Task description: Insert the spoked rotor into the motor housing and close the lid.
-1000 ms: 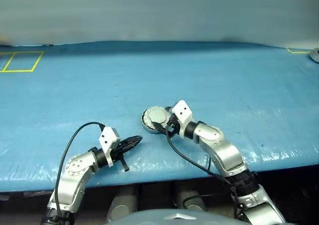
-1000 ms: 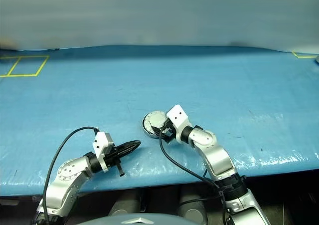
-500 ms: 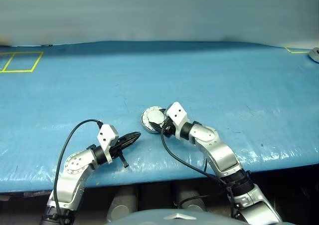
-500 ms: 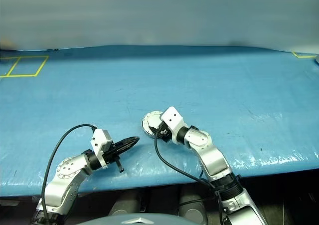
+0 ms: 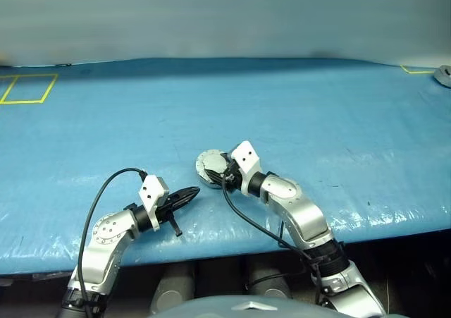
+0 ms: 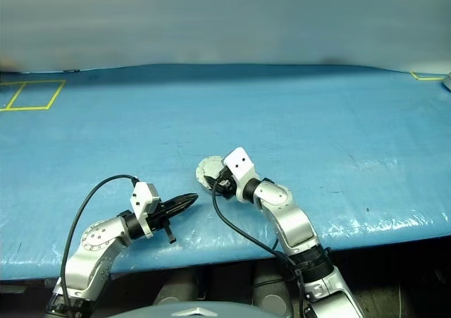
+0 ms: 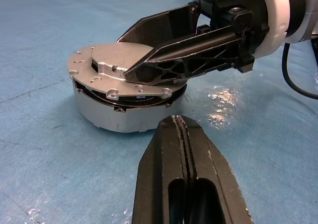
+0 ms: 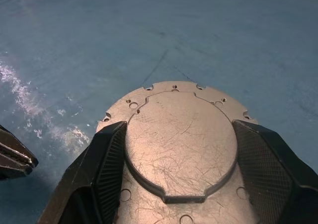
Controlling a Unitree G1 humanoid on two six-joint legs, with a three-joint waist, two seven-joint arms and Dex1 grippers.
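Fingers of the right gripper (image 8: 179, 194) straddle the plain round silver lid (image 7: 124, 67), apparently pressing it onto the silver-grey motor housing (image 7: 117, 115) mid-table, while the left gripper (image 7: 186, 134) waits nearby, closed and empty.

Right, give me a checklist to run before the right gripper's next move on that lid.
1. Lid over the motor housing: ok.
2. Lid seated flush: not ok, a dark gap shows under its rim and it sits tilted.
3. Right gripper straddling the lid, a finger on each side: ok.
4. Left gripper shut and apart from the housing: ok.
5. Spoked rotor inside the housing: cannot tell, the lid hides it.
6. Housing resting flat on the blue table cover: ok.
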